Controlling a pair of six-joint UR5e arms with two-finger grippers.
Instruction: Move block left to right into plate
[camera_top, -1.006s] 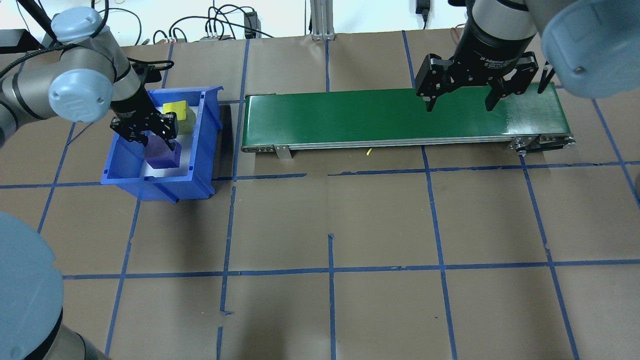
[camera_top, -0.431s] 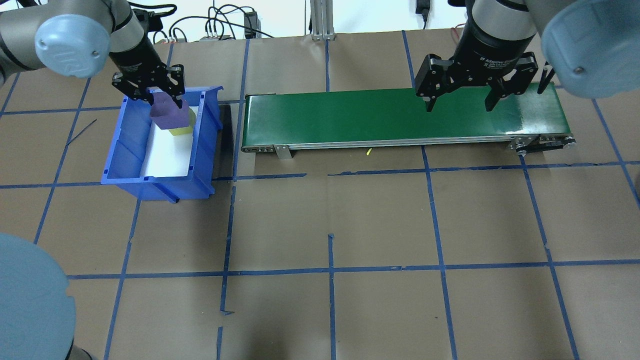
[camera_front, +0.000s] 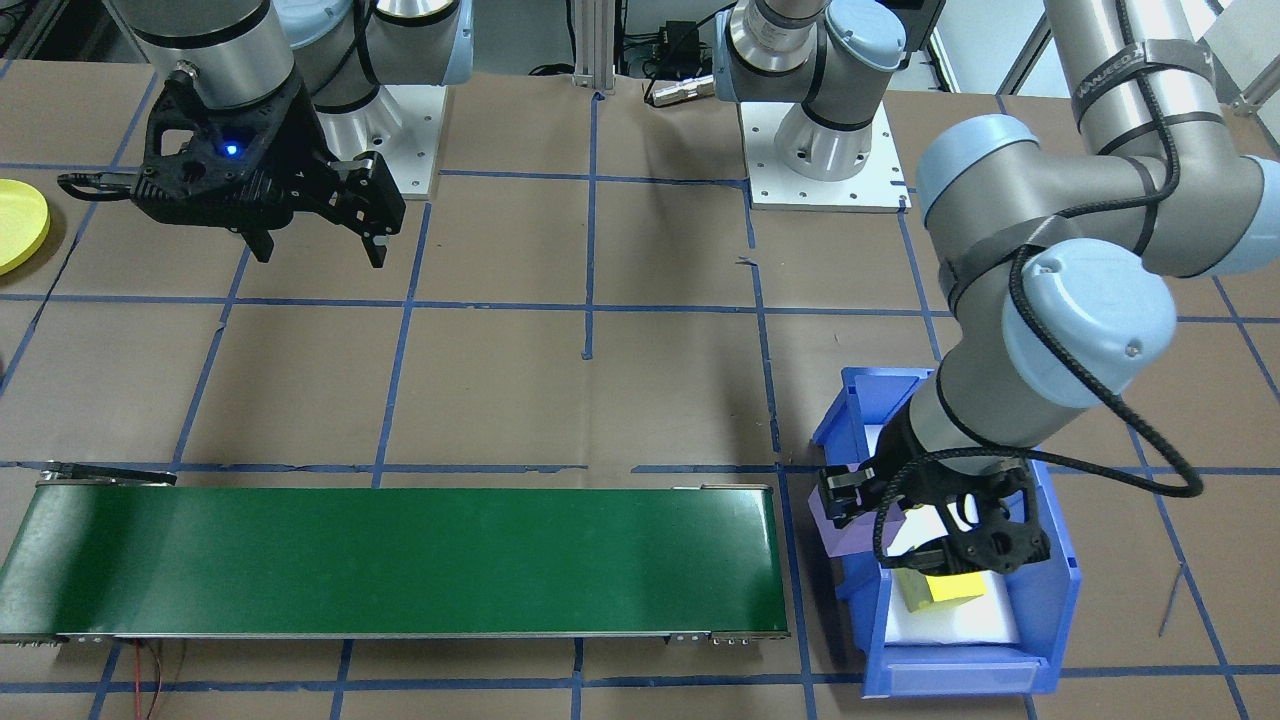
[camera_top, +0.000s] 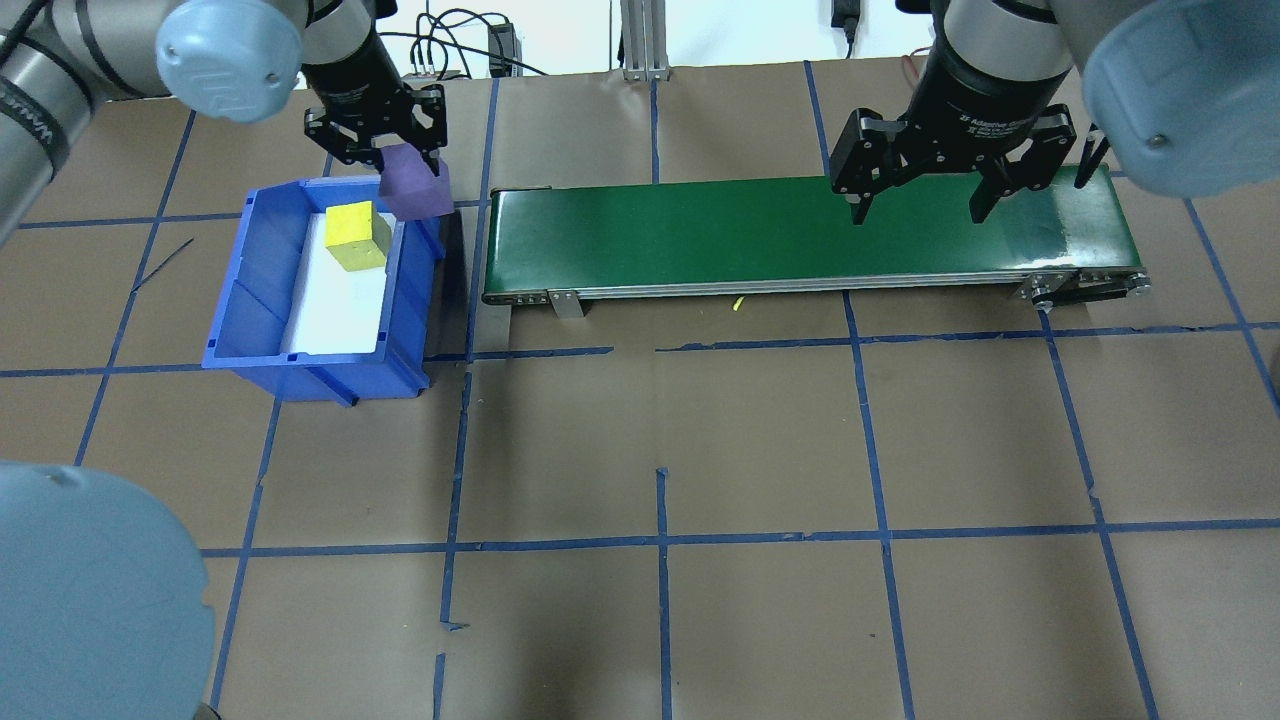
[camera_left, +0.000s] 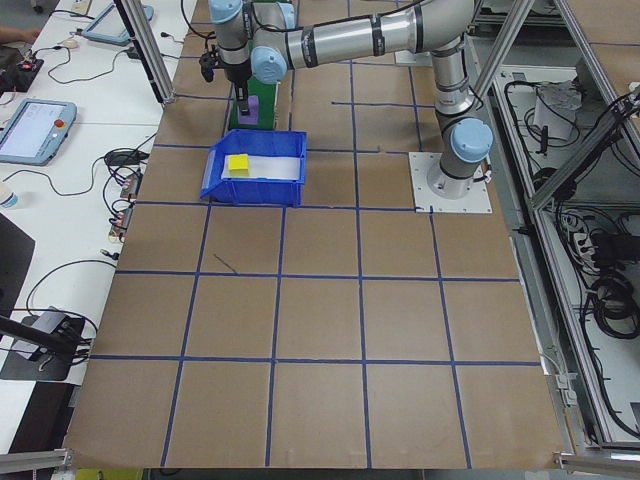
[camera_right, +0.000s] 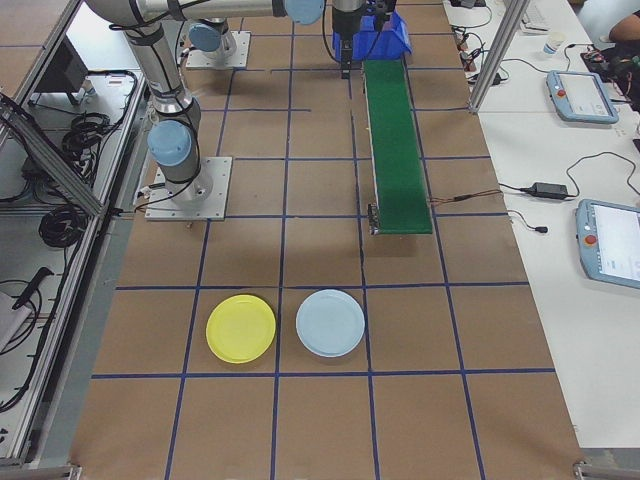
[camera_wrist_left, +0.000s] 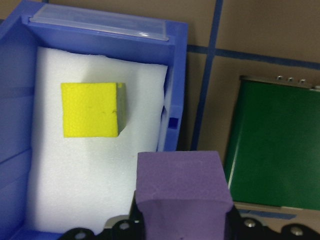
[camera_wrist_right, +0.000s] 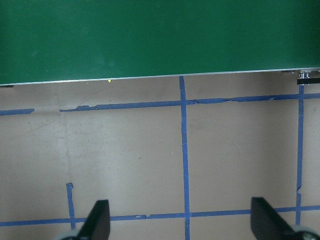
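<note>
Overhead exterior: the left end effector (camera_top: 385, 150) grips the purple block (camera_top: 412, 194) above the bin's (camera_top: 250, 290) inner rim, near the belt (camera_top: 800, 240).
Why held so: the block hangs clear of the bin wall, likely bound for the belt's near end, which would carry it rightward.
Right end effector (camera_top: 915, 200): spread open over the bare table beside the belt, gripping nothing, seemingly posted to receive.
Yellow block (camera_top: 355, 235): sits in the bin on white foam.
Left wrist view: shows the purple block (camera_wrist_left: 182, 187) clamped from both sides, bin rim and belt edge beneath.
Exterior right: alone shows the whole yellow plate (camera_right: 241, 328) on the bench, beside a pale blue plate (camera_right: 330, 322), beyond the belt's end.
Front-facing view: catches just the yellow plate's edge (camera_front: 18, 225).
</note>
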